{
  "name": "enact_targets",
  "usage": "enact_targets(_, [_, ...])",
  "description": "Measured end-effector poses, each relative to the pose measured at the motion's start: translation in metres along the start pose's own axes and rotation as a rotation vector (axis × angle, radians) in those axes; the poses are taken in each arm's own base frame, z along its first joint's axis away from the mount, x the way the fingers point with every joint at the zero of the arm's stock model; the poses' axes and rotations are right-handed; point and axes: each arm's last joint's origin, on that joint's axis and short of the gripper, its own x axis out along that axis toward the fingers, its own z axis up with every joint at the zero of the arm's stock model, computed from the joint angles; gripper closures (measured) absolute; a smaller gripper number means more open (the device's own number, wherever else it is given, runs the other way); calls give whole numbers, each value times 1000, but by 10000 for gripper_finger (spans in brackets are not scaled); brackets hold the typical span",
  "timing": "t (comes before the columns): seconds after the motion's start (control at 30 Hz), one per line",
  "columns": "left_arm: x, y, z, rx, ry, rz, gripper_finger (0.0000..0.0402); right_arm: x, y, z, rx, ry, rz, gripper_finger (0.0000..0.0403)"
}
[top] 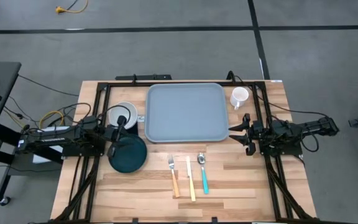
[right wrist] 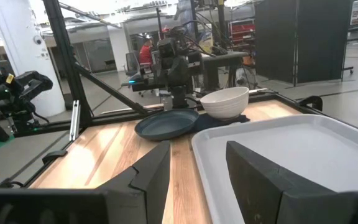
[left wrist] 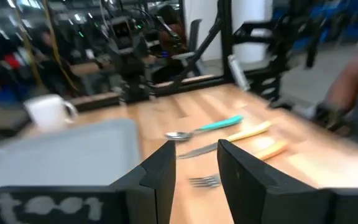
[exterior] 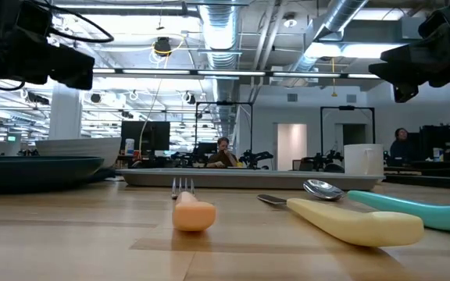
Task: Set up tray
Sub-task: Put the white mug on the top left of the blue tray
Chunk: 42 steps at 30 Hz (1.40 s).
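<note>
High view: the tray point(top: 187, 112) lies bare, waiting to be filled; both grippers, left point(top: 120, 132) and right point(top: 243, 133), hang beside it, fingers apart, holding nothing

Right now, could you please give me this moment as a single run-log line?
tray: empty, centre | left gripper: open, between bowl and plate | right gripper: open, beside tray | cutlery, mug: on table

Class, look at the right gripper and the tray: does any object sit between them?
Nothing visible does. The right gripper, jaws open and empty, sits just off the tray's near right corner; the white mug stands off to the side.
</note>
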Motion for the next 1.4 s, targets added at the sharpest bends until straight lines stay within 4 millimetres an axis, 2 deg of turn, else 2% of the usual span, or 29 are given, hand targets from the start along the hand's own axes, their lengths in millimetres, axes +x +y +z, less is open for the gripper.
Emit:
enact_targets(0.13, [0,1,-1,91,20,50,294,0,0,0,0,0,0,253])
enact_targets(0.37, [0,4,-2,93,38,126,294,0,0,0,0,0,0,253])
enact_targets(0.53, [0,3,-1,-36,26,108,294,0,0,0,0,0,0,253])
enact_targets(0.67, [0,3,2,-1,-3,106,294,0,0,0,0,0,0,253])
enact_targets(0.97, [0,3,1,-114,-5,104,294,0,0,0,0,0,0,253])
enact_targets(1.17, [-1,5,14,-212,-137,108,294,0,0,0,0,-1,0,253])
enact_targets(1.4, [-4,7,25,-221,-259,120,294,0,0,0,0,0,0,253])
